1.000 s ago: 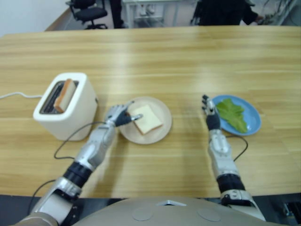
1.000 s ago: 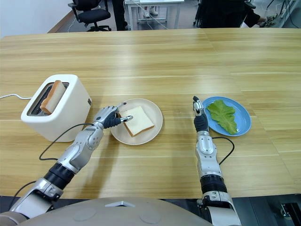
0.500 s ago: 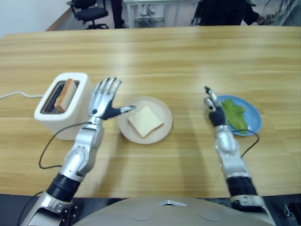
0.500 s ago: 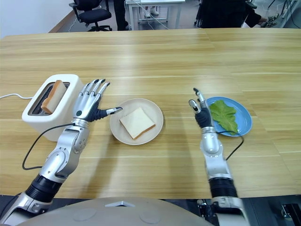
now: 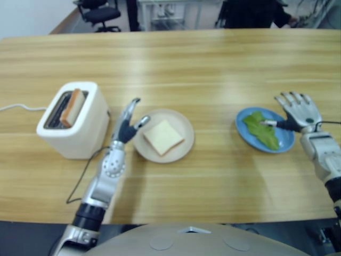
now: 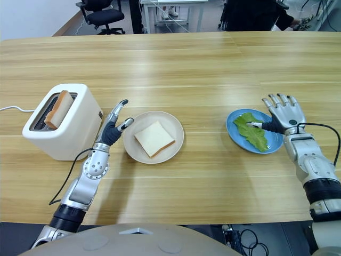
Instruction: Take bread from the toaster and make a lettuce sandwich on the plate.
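Now the first step looks finished: one pale square slice of bread (image 6: 154, 138) lies flat on the round beige plate (image 6: 169, 120), and the robot's left hand (image 6: 113, 129), which a second ago had its fingers curled at that slice, has let go. It rose with fingers fanned wide and has since dropped back to stand edge-on just beside the plate's left rim, between the plate and the boxy white toaster (image 6: 64, 136). Its fingers are stretched out and hold nothing.

The right hand (image 6: 284, 114) has made the bigger move. It was left of the round blue plate (image 6: 230, 124) and has crossed to that plate's right edge, where it hovers with fingers spread apart and empty. The thumb points in at the crinkled green lettuce leaf (image 6: 253, 134); whether it touches the leaf cannot be told.

So the work seems to have passed from bread to lettuce. The leaf lies on the blue plate, well apart from the bread, and has yet to be gripped and carried across the wooden worktop (image 6: 186, 69). A second browned slice (image 6: 58, 109) stands tilted in the toaster slot, likely the sandwich's top.
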Controlling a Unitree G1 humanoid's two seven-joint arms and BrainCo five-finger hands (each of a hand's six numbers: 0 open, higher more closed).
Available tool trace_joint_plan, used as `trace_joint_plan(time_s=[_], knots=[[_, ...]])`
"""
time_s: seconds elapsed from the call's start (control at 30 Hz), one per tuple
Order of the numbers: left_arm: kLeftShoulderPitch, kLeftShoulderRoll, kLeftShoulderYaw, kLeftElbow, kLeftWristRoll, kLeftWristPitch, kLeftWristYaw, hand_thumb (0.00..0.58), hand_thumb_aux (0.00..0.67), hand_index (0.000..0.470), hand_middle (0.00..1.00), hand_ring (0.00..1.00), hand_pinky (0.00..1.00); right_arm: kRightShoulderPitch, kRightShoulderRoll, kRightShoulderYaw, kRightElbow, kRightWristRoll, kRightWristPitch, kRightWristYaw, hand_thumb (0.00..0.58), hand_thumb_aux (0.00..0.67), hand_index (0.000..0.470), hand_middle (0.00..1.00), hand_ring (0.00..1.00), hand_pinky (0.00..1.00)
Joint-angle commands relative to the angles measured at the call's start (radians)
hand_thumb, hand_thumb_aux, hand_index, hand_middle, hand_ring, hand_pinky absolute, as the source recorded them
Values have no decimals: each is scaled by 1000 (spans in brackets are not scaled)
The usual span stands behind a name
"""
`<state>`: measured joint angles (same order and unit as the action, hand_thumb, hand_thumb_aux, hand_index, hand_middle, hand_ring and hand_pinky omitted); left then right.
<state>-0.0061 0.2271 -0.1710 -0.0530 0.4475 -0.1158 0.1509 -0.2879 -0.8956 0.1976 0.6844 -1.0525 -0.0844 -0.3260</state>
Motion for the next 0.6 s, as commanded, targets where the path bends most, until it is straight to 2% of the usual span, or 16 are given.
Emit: trace_joint_plan(time_s=[0.03, 0.23, 0.5, 0.53, 0.57, 0.6], knots=[[2, -5, 1, 1, -8, 0, -19, 0, 0, 0, 0, 0, 0, -74, 54, 98, 195, -18, -28, -52, 0, 0, 0, 0, 0, 0], [4, -9, -2, -3, 1, 2, -29, 0, 0, 0, 0, 0, 0, -179, 140, 222, 439, -10, -65, -117, 0, 0, 0, 0, 0, 0], [18, -10, -9, -11, 13, 9, -40, 0, 0, 0, 0, 0, 0, -219, 191, 309, 547, 16, -72, -148, 0, 0, 0, 0, 0, 0], [19, -11, -9, -13, 14, 9, -42, 0, 0, 0, 0, 0, 0, -218, 193, 313, 552, 24, -74, -148, 116, 71, 49, 0, 0, 0], [21, -12, -10, -14, 16, 10, -43, 0, 0, 0, 0, 0, 0, -217, 194, 316, 555, 32, -77, -148, 441, 342, 235, 0, 0, 0], [23, -12, -11, -15, 18, 11, -44, 0, 0, 0, 0, 0, 0, -216, 194, 319, 558, 39, -80, -147, 491, 407, 280, 0, 0, 0]])
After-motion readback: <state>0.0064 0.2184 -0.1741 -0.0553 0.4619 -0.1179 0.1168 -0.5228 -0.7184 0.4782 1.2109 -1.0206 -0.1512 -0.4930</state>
